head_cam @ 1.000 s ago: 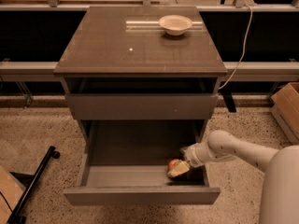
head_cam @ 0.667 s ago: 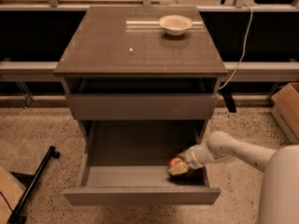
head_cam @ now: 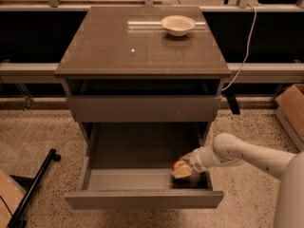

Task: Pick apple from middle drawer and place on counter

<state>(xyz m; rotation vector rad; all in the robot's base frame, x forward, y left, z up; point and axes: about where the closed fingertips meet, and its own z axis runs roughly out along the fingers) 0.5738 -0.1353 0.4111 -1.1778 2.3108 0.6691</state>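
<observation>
The middle drawer point(head_cam: 142, 198) is pulled out wide below the closed taller drawer front point(head_cam: 142, 108). The small red apple point(head_cam: 178, 165) with a yellowish patch lies in the drawer's front right corner. My gripper point(head_cam: 183, 171) reaches in from the right on the white arm point(head_cam: 237, 153) and sits right at the apple, touching or closely around it. The counter point(head_cam: 118, 46) is the glossy grey-brown top slab above, with a tiny white speck point(head_cam: 132, 51).
A shallow white bowl point(head_cam: 178, 24) stands at the counter's back right. A white cable point(head_cam: 244, 46) hangs at the cabinet's right. A cardboard box point(head_cam: 290, 110) sits on the floor at right, a black bar point(head_cam: 31, 189) at lower left.
The gripper and the apple have shifted slightly right and up within the drawer's front right corner. The drawer and the bowl have not moved.
</observation>
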